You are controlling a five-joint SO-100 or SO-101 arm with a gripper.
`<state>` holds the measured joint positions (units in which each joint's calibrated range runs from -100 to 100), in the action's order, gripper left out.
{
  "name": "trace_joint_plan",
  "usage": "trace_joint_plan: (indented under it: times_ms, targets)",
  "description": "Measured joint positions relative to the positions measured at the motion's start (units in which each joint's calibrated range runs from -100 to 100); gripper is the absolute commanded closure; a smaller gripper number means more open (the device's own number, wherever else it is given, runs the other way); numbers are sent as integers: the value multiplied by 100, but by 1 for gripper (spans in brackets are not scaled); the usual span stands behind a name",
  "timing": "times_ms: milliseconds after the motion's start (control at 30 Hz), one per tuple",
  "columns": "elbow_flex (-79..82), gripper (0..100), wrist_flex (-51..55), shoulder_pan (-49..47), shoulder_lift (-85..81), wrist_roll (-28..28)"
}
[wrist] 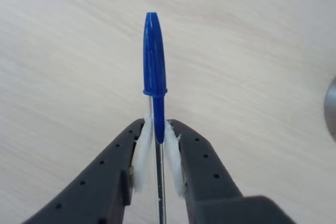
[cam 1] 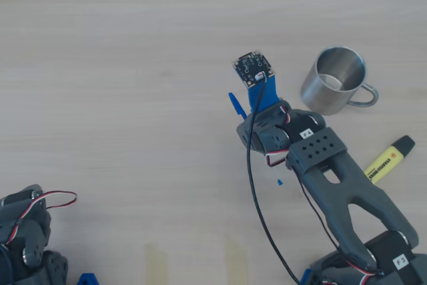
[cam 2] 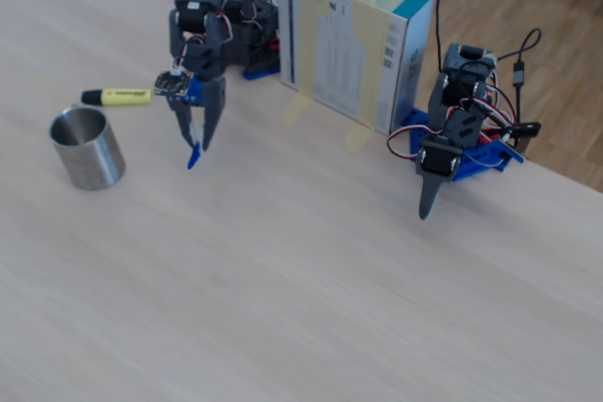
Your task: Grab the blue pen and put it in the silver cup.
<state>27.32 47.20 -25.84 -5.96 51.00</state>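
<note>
Your table [cam 1: 120, 65] is wide open and pale, and that helps you here, because nothing sits between the arm [cam 1: 333, 171] and where you're headed. In the fixed view a boxed card stand [cam 2: 353, 40] rises at the back, with a second, idle arm [cam 2: 452, 134] parked beside it, well clear of the action. Now the silver cup [cam 1: 333, 81]: upright, mouth open to the ceiling, handle pointing right in the overhead view, just beside the wrist, so the carry looks short. The yellow highlighter [cam 1: 388, 160] lies off past the arm's forearm, apart from everything, and I'd say you can ignore it. Down to the gripper [wrist: 158, 129]: it's clamped narrow on the blue pen [wrist: 155, 56], the white pads [wrist: 143, 153] pinching the clear barrel just below the cap, so the capped end sticks out past the fingertips. In the fixed view the pen lies nearly level between the fingers [cam 2: 194, 155], seemingly clear of the wood, though I can't be sure of the gap. That nearly level hold needs tipping for a drop into the mug; judging from this, your grab is done and the move over the rim is what's left.
</note>
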Motion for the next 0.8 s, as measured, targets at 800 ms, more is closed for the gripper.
trace_joint_plan:
  times_ms: [800]
  targets:
    - [99, 98, -807, -125, -2043, 0]
